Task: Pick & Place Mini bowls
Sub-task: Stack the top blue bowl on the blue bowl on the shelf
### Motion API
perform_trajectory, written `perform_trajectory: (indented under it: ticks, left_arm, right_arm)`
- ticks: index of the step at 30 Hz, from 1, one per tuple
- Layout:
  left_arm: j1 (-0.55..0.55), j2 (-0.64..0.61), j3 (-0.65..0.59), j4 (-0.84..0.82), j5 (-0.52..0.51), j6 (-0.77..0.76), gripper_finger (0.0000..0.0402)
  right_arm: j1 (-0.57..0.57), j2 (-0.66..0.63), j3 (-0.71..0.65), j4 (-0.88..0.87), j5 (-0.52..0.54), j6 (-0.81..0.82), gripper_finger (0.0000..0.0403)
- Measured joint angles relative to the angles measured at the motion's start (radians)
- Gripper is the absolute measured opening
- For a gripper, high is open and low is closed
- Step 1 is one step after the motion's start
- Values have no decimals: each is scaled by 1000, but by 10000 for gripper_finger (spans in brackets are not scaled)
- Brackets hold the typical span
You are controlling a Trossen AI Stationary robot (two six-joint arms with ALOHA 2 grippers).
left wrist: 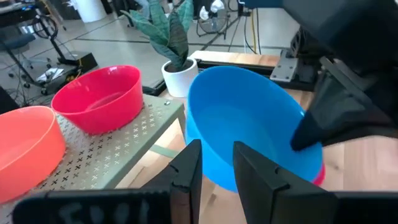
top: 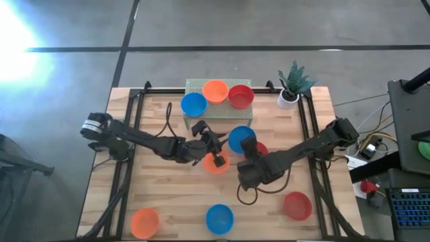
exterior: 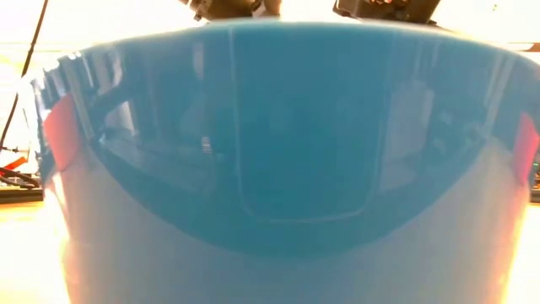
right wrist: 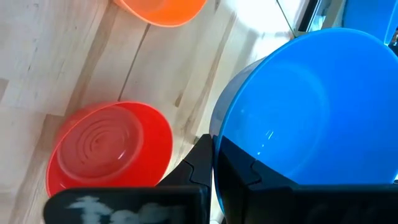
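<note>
My right gripper is shut on a blue mini bowl at mid-table. The bowl is tilted, its mouth facing my left arm. My left gripper stands open just short of the bowl's lower wall, over an orange bowl that sits on the table. A red bowl sits on the table, partly under the blue one. The low view is filled by another blue bowl close to the camera. My right gripper pinches the blue bowl's rim, one finger inside the bowl and one finger outside. The fingers slant down from the table's right side. The bowl is tilted in the hold above the red bowl; whether it touches that bowl, I cannot tell.
A green perforated stand at the back carries an orange bowl and a red bowl, with a blue bowl at its left end. A potted plant stands at the back right. Near the front edge sit orange, blue and red bowls.
</note>
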Motion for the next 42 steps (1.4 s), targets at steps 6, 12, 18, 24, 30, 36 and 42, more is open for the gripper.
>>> perform_trajectory:
  ticks: [6, 12, 18, 24, 30, 36, 42]
  left_arm:
    - [19, 31, 0, 52, 11, -12, 85]
    - [22, 51, 0, 76, 14, -29, 85]
    - [33, 78, 0, 77, 11, -107, 85]
    - [37, 104, 0, 87, 15, -165, 85]
    - [38, 98, 2, 87, 71, -244, 85]
    - [45, 116, 2, 84, 75, -300, 85]
    - [46, 115, 1, 76, 81, -311, 85]
  right_arm:
    - [10, 1, -1, 0, 0, 1, 11]
    - [15, 1, -1, 1, 0, 1, 11]
    - [22, 1, -2, -2, 4, 2, 11]
    - [26, 1, -3, -2, 5, -3, 11]
    - [28, 1, -3, -1, 8, -4, 11]
    - [26, 1, -3, -2, 8, -4, 11]
    - [26, 1, -3, -1, 9, -8, 11]
